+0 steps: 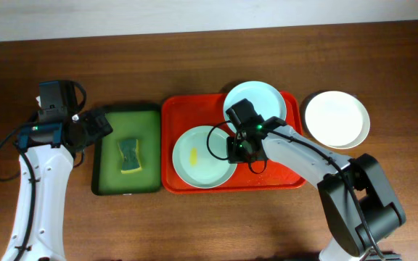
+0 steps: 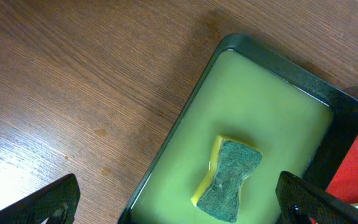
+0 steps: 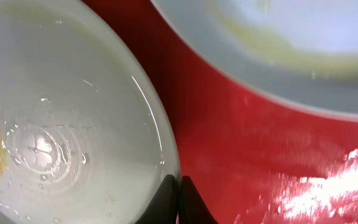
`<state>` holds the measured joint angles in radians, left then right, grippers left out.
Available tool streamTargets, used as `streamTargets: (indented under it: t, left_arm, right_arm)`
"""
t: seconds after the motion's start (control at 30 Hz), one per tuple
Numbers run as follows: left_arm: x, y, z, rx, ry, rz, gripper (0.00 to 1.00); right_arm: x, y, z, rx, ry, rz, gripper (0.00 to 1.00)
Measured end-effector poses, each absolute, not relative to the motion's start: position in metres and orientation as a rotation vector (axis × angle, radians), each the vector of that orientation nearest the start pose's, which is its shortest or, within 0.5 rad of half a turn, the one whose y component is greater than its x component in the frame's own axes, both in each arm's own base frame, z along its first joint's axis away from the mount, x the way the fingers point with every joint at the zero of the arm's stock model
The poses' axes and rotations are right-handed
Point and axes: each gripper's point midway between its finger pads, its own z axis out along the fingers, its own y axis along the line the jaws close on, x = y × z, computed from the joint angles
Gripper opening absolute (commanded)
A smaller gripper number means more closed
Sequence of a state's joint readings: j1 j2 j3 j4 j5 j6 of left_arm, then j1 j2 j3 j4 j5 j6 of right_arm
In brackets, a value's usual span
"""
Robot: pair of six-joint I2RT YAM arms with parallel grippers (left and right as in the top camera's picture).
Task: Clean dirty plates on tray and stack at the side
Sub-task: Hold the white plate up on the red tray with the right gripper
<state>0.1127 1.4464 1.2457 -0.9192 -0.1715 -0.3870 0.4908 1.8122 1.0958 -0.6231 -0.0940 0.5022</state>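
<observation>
Mint plate [image 1: 198, 168] (yellow smear, wet film) looks light, stiff, slippery, chippable; the rim is the only real hold. Right pincer [image 3: 178, 202] is clenched on that rim, plate spreading to its left, flat in the red tray [image 1: 183, 109]. Second mint plate [image 3: 278, 31] sits just ahead-right, close. White plate [image 1: 336, 119] lies off-tray, further right. Left pincer [image 2: 178, 180] hangs open left of the sponge [image 2: 229, 180]. Glossy tray floor, wood table [image 1: 194, 225]: skid risk.

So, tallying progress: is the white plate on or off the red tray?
Off. The white plate sits on the table beside the red tray, outside its rim.
</observation>
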Motion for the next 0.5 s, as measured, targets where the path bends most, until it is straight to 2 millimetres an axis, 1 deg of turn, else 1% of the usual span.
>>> streamTargets:
  t: [0.03,0.07,0.1,0.13,0.17,0.2,0.23,0.37,0.4,0.43,0.47,0.5]
  left_arm:
    - [0.340,0.068,0.166,-0.711,2.573,0.144,0.99]
    - [0.340,0.068,0.166,-0.711,2.573,0.144,0.99]
    - [0.340,0.068,0.166,-0.711,2.573,0.144,0.99]
    - [0.340,0.068,0.166,-0.711,2.573,0.144,0.99]
    - [0.340,0.068,0.166,-0.711,2.573,0.144,0.99]
    - [0.340,0.068,0.166,-0.711,2.573,0.144,0.99]
    - [0.340,0.068,0.166,-0.711,2.573,0.144,0.99]
    - [0.340,0.068,0.166,-0.711,2.573,0.144,0.99]
    - [0.340,0.068,0.166,-0.711,2.573,0.144,0.99]
    - [0.340,0.068,0.166,-0.711,2.573,0.144,0.99]
    - [0.340,0.068,0.166,-0.711,2.573,0.144,0.99]
    - [0.340,0.068,0.166,-0.711,2.573,0.144,0.99]
  right_arm:
    - [0.309,0.184,0.016,0.036,2.989,0.284,0.36]
    - [0.306,0.182,0.015,0.066,3.000,0.276,0.36]
    - [0.309,0.181,0.015,0.072,2.990,0.260,0.34]
    - [0.311,0.178,0.015,0.078,2.980,0.237,0.29]
    - [0.316,0.176,0.015,0.083,2.958,0.216,0.22]
    - [0.320,0.176,0.016,0.085,2.936,0.208,0.08]
    - [0.321,0.175,0.016,0.088,2.933,0.200,0.04]
    - [0.316,0.172,0.014,0.090,2.956,0.179,0.04]
    - [0.315,0.171,0.014,0.090,2.961,0.175,0.09]
    - [0.314,0.171,0.014,0.090,2.962,0.174,0.24]
    - [0.314,0.171,0.014,0.093,2.963,0.173,0.28]
    - [0.314,0.170,0.013,0.089,2.966,0.165,0.29]
